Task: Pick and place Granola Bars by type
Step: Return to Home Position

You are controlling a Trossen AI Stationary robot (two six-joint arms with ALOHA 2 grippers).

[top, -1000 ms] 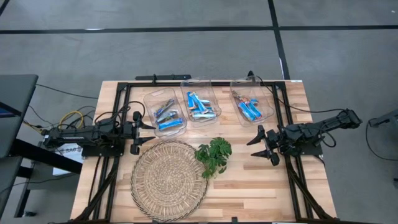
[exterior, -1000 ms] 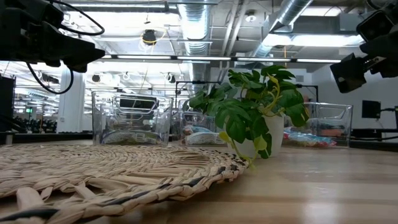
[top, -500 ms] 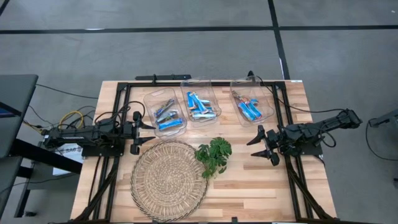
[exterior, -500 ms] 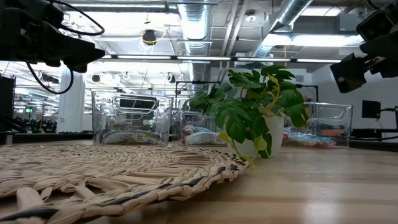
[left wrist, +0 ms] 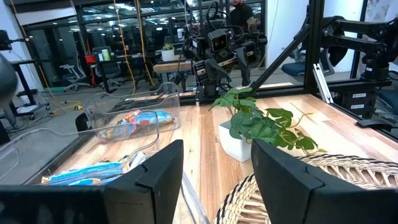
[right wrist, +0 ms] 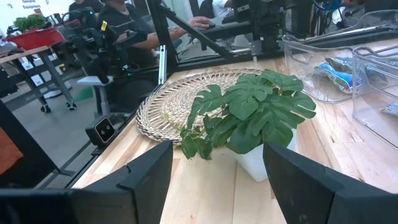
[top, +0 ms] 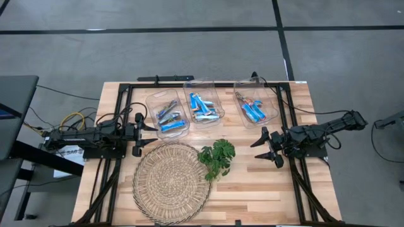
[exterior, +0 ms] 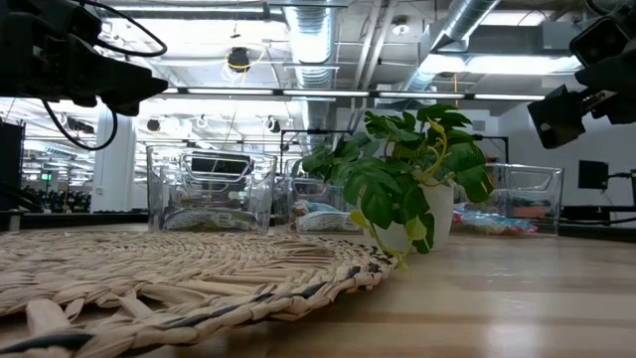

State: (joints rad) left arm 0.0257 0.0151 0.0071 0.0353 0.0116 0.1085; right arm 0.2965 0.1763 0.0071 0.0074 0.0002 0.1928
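Left gripper (top: 150, 136), fingers spread with nothing between them, raised by the table's (top: 315, 189) left edge and aimed inward across it; right gripper (top: 264, 147), likewise spread and empty-handed, at the opposite edge, facing back toward the first. From where one stands, both arms lie folded flat, only the right one well apart from the bins, which reads as a parked pose chosen to keep the work area unobstructed. The Granola Bars (top: 203, 107) all sit inside the containers along the far side: a left bin (top: 150, 107), a middle bin (top: 187, 101) and a right bin (top: 273, 104), side by side so each can take one kind. Wrappers look mostly blue in all three, with an orange-toned one in the right bin. No bar shows on the woven mat (top: 170, 183) or on the bare wood, so the sorting appears finished. Count: two arms, three bins, one mat, one potted plant (top: 216, 157) just beside the mat; the bars overlap, so their number per bin cannot be told
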